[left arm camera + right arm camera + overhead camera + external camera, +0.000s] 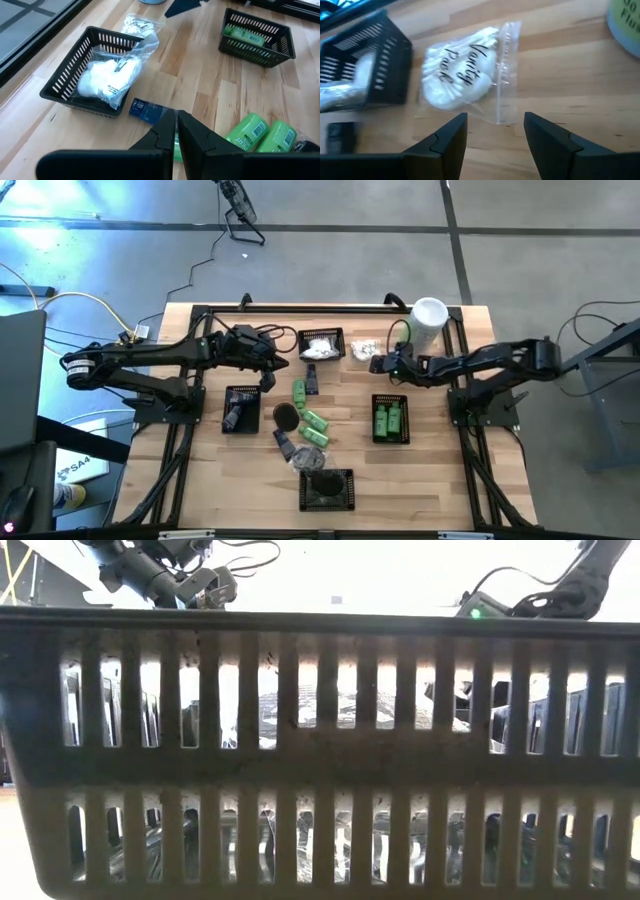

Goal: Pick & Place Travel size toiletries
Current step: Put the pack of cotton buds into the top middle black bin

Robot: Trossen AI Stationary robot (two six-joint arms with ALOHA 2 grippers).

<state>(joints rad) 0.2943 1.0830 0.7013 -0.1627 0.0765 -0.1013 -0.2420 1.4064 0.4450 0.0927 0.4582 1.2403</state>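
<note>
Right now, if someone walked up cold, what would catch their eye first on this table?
Probably the bright green bottles scattered mid-table, more of them lying in the black basket on the right. Next, the right hand, open just short of a clear packet lying on the wood by the far basket, which already holds white packets.

- White vanity pack packet (465,67): clear plastic, black script lettering.
- Green bottles (260,132): bright green, barcode labels.
- Mesh basket (75,75): black, slotted walls, beside a small dark blue packet (146,110).
- Table (440,470): light wood planks.
- Canister (428,320): white lid.
</note>
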